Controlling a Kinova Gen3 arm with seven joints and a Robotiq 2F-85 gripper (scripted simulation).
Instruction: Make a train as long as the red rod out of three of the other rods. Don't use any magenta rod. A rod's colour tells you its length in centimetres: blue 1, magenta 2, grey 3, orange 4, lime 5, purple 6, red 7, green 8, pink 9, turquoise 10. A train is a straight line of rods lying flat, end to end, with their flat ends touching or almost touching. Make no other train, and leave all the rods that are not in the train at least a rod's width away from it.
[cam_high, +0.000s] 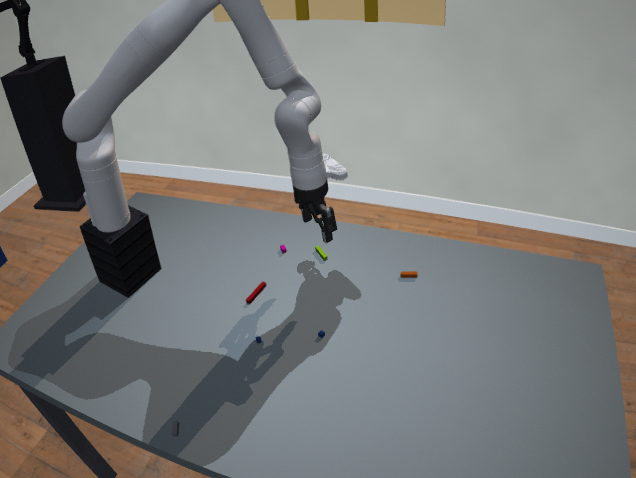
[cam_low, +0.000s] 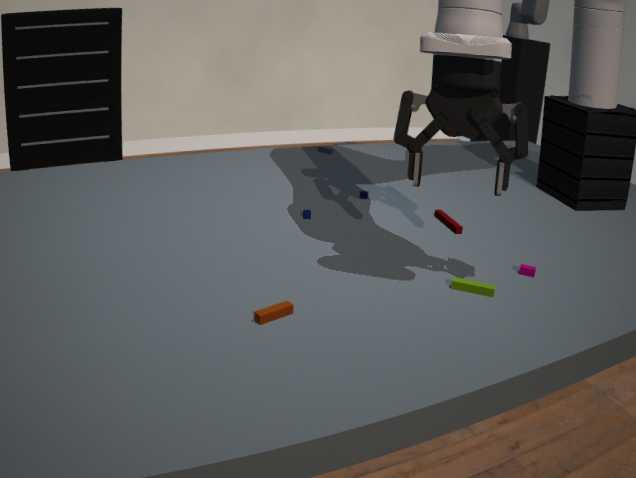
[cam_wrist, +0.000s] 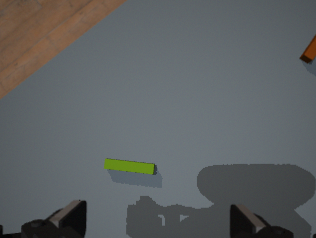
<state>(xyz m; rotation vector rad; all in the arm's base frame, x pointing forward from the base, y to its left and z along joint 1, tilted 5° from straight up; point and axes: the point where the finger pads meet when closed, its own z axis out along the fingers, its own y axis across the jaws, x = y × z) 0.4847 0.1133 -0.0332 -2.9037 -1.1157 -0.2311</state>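
Note:
My gripper (cam_high: 321, 231) (cam_low: 457, 190) (cam_wrist: 157, 219) is open and empty, above the table near the lime rod. The lime rod (cam_high: 321, 252) (cam_low: 473, 287) (cam_wrist: 129, 166) lies flat; in the wrist view it is ahead of the fingertips, left of centre. The red rod (cam_high: 256, 292) (cam_low: 448, 221) lies flat, apart from the others. Two blue rods, one (cam_high: 258, 339) (cam_low: 364, 194) nearer the red rod and the other (cam_high: 321, 334) (cam_low: 306, 214) farther from it, lie apart. The orange rod (cam_high: 409, 274) (cam_low: 274, 312) (cam_wrist: 310, 51) lies alone. The grey rod (cam_high: 175, 428) (cam_low: 324, 150) lies in shadow near a table edge. No rods touch.
A magenta rod (cam_high: 283, 248) (cam_low: 527, 270) lies beside the lime rod, with a gap between them. The arm's black base block (cam_high: 123, 256) (cam_low: 583, 154) stands on the table (cam_high: 488, 359) (cam_low: 154, 385). The arm's shadow falls over both blue rods and the grey rod.

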